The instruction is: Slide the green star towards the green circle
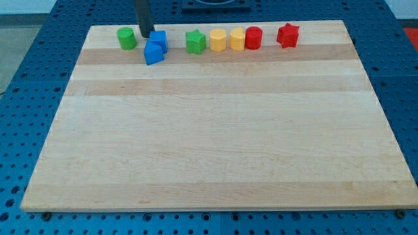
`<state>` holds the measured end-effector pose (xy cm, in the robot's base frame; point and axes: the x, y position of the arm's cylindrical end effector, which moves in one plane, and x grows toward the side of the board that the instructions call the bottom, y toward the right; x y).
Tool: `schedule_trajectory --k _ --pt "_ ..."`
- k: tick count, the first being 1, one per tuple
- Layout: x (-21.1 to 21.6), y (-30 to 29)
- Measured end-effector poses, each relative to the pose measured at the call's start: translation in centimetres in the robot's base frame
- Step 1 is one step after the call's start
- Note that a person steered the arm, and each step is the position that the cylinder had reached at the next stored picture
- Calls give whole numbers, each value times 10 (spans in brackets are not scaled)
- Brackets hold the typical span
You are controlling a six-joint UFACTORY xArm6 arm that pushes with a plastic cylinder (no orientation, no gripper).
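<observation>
**Tip parked between green circle and blue pair; green star waits on the far row**

Nearest the view's bottom, the wooden bench [215, 150] lies bare — nothing in play here. All the action sits along the far edge. Running from the view's left: the green circle [127, 38], then my tip [145, 34] planted just beside the two blue blocks [155, 47], which touch each other. There is no claw on this rig, only the rod, so nothing is clenched or released. Right of the blues, apart from them, stands the green star [195, 42], and beyond it a yellow block [217, 40], a second yellow block [237, 38] and a red block [253, 38] packed close, with a red star [287, 34] further right.

The catch, as I judge it: the tip is on the wrong side. It needs to swing round to the star's right face, squeezing between star and yellow, then push leftward, steering clear of the blues that block the straight line.
</observation>
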<state>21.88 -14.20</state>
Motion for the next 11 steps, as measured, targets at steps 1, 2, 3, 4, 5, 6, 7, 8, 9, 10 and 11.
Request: schedule_trajectory --k 1,2,3,4,5,6,7,8,9,10,11 --pt "32 25" --pt "82 13" --pt "139 10" --pt "142 78" --pt "104 146" --pt "69 119" --pt "49 78" --pt "31 47" --pt "31 72" --pt "16 101" --pt "-5 141"
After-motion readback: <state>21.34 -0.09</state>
